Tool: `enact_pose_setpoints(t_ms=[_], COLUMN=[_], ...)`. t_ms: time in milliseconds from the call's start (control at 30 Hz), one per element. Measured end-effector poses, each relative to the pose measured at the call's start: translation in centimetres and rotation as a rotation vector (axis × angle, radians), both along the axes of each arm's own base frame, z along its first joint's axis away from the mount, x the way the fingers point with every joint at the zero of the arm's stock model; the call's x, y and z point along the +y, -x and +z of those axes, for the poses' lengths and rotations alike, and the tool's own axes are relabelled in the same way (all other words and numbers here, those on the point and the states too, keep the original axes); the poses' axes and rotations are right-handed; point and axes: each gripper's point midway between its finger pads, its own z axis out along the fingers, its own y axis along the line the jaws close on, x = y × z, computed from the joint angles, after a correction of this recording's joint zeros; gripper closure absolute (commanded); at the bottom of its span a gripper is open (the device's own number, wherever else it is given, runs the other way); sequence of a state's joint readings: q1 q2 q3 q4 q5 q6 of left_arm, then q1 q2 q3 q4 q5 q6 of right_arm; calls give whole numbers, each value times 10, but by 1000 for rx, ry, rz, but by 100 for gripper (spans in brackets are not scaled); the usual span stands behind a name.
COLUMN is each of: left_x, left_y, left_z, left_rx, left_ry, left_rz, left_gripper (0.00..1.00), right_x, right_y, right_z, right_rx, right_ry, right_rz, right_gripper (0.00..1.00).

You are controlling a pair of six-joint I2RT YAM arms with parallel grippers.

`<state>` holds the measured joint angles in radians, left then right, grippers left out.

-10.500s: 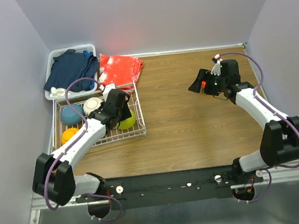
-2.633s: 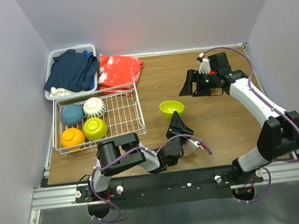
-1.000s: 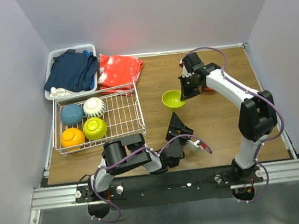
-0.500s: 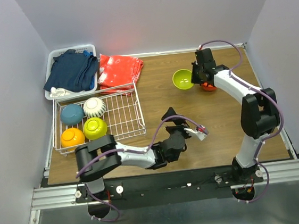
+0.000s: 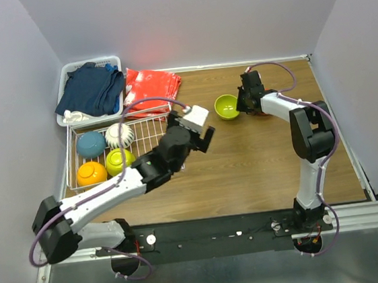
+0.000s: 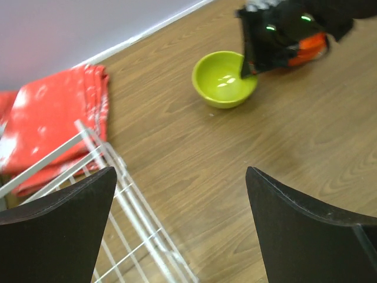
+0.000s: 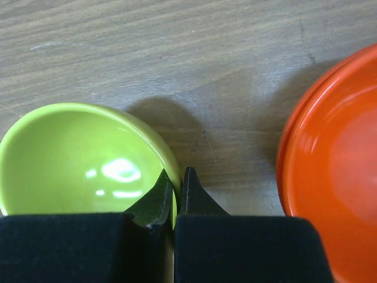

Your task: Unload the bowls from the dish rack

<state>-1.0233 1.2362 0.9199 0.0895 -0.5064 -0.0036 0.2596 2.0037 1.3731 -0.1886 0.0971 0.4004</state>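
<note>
**Ana:** What is seen from above?

**Ben:** The dish rack is seen at the left of the table. Four bowls are kept in it: a blue bowl, a white bowl, a yellow-orange bowl and a green bowl in the rack.

**Ana:** Is any bowl out of the rack?

**Ben:** Yes. A green bowl on the table is seen far back, well apart from the rack. Its right rim is pinched by the right gripper. The left gripper is held over the wood near the rack's right side. Its jaws are spread wide, and nothing is held.

**Ana:** What is shown by the left wrist camera?

**Ben:** Two dark fingers are seen far apart, with wood and the rack's side wires between them. The rack's corner wires are seen low at the left. A red cloth is laid beyond them. Farther on, the green bowl on the table is stood upright, and its rim is gripped by the right gripper. A red-orange bowl is partly hidden just behind that gripper.

**Ana:** And by the right wrist camera?

**Ben:** The jaws are seen almost shut. The green rim is nipped between them, one jaw inside and one outside. The red-orange bowl is seen at the right, near the green one but not touching it.
</note>
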Motion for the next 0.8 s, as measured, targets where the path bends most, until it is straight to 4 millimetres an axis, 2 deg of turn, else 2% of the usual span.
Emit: enact_pose_setpoints(t_ms=[33,100,133,233,267,300,433,467,567,700,800], left_x=[7,36,41,80,92,110,155,164,185,201,209], left_y=[-2,-9,-10,-18,-21,-23,-27,-27,-22,-17,-13], left_z=[1,10,11,13,10,4,-16,-21,-38,-49,-58], left_rx=[16,71,87,155,173,207,288,306,363,408,441], left_ry=[9,55,61,82,82,77,51,47,21,-5,-35], left_rz=[12,78,89,184,213,263,389,418,482,537,567], left_gripper=[1,1,1,1,1,1,1,1,1,1,1], right_x=[0,0,-1,-3,-4,-5,-4,-3,-1,4,12], right_y=[-1,-2,-3,-4,-4,-4,-5,-5,-2,3,12], right_z=[0,-1,-1,0,0,0,2,4,10,38,80], right_rx=[-3,-7,-9,-15,-16,-14,-13,-14,-11,-40,-110], right_ry=[0,1,1,5,10,12,16,13,6,-29,-96], right_rz=[0,-6,-8,-25,-29,-34,-27,-21,-4,19,53], right_gripper=[88,83,81,71,63,62,52,45,34,24,18])
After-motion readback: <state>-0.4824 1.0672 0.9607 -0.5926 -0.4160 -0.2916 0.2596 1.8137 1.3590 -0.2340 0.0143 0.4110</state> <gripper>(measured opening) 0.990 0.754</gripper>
